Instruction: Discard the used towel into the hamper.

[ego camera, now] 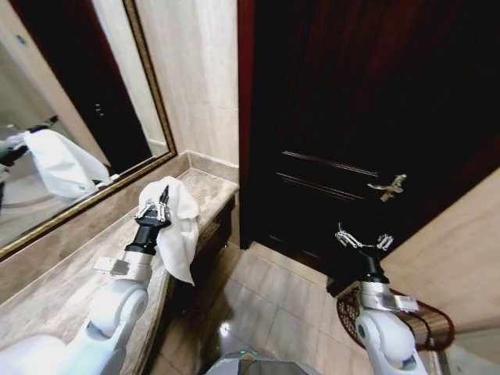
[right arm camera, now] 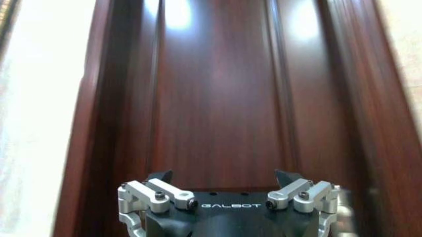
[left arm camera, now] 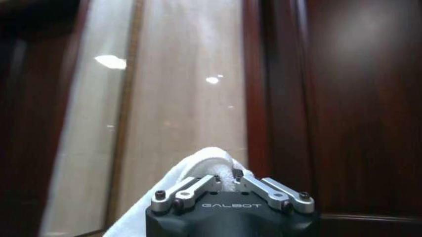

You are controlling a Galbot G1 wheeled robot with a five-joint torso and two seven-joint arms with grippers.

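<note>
Towel [ego camera: 178, 226] hangs white and crumpled from the left gripper [ego camera: 154, 208], its long axis running top to bottom, the loose end pointing down past the edge of the marble desk [ego camera: 62, 281]. That arm reaches up and forward, fingers [left arm camera: 197, 185] clenched on the cloth's bunched top. The right gripper [ego camera: 363, 240] is raised before the dark door [ego camera: 367, 117], its 2 fingers [right arm camera: 161, 177] spread apart and empty. Behind the right arm sits the hamper [ego camera: 426, 324] on the floor by the wall — only part of its rim and weave is visible.
</note>
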